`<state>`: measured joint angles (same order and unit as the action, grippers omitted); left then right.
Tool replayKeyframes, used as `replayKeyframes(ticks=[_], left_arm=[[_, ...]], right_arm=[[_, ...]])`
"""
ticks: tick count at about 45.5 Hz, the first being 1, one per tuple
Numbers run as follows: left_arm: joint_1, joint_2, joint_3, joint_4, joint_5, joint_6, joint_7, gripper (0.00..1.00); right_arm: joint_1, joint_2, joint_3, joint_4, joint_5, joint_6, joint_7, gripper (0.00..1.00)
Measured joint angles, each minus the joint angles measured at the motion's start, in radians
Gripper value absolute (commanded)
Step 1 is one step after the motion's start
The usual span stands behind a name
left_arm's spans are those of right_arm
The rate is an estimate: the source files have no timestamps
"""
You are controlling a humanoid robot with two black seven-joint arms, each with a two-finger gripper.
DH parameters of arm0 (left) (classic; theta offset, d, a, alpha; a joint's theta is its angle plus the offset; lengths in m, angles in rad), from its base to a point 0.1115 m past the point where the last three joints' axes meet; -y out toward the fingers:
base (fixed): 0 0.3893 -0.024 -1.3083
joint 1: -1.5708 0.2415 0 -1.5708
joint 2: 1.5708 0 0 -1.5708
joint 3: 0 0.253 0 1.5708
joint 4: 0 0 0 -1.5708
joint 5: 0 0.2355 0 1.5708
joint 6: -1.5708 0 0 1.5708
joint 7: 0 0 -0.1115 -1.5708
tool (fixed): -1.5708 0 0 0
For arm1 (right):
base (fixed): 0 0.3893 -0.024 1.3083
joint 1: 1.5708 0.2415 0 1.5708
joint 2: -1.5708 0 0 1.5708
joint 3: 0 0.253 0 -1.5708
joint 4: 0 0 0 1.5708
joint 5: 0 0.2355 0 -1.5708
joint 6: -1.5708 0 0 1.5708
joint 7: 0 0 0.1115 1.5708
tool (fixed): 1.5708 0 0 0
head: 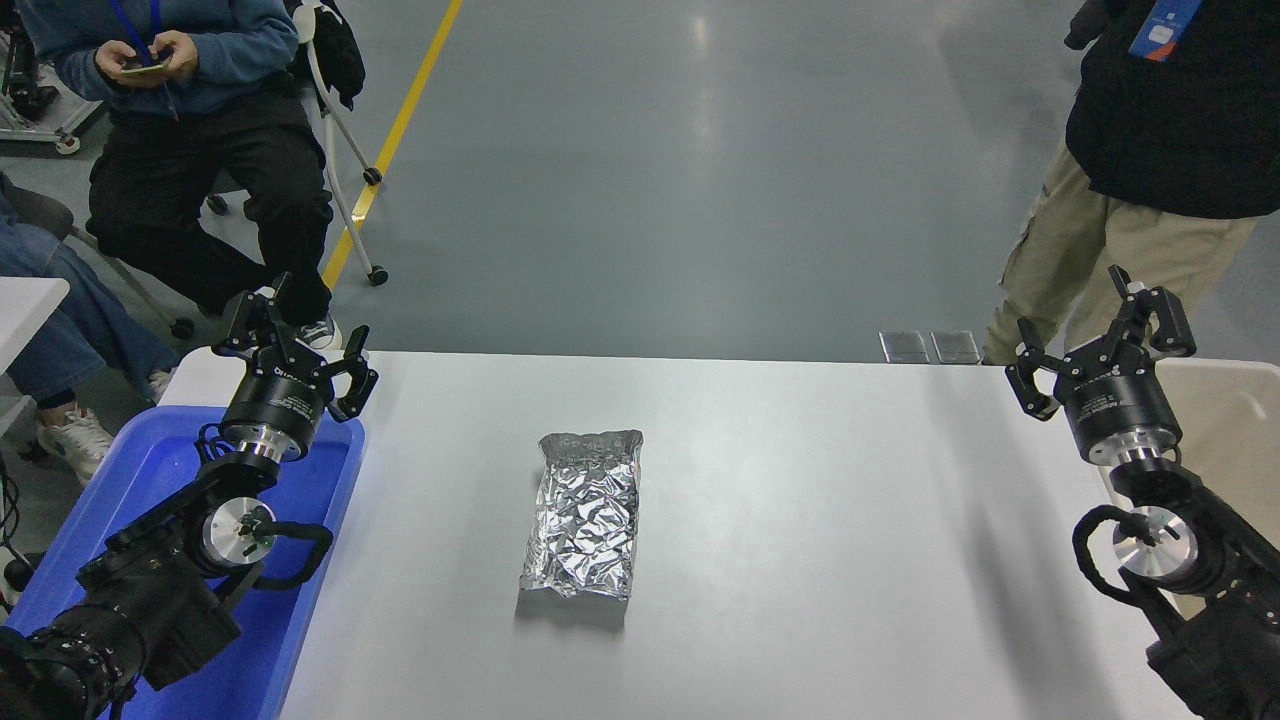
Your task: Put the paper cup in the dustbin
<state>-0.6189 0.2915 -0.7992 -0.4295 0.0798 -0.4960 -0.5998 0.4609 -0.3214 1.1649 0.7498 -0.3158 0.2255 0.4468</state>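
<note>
The paper cup is out of view. The beige dustbin (1235, 420) stands off the table's right end, partly hidden behind my right arm. My right gripper (1098, 335) is open and empty, raised above the table's far right corner at the bin's left rim. My left gripper (297, 348) is open and empty, parked over the far end of the blue tray at the lower left.
A crinkled silver foil bag (585, 515) lies at the middle of the white table (800, 520). A blue tray (150, 470) sits at the left edge. Two people sit at the far left (190, 120); another stands at the far right (1150, 190).
</note>
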Motion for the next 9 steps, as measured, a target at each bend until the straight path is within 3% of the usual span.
replayKeyframes(ticks=[9], left_arm=[[0.0,0.0,0.0,0.0,0.0,0.0,0.0,1.0]], right_arm=[[0.0,0.015,0.001,0.0,-0.003,-0.002,0.001,0.99]])
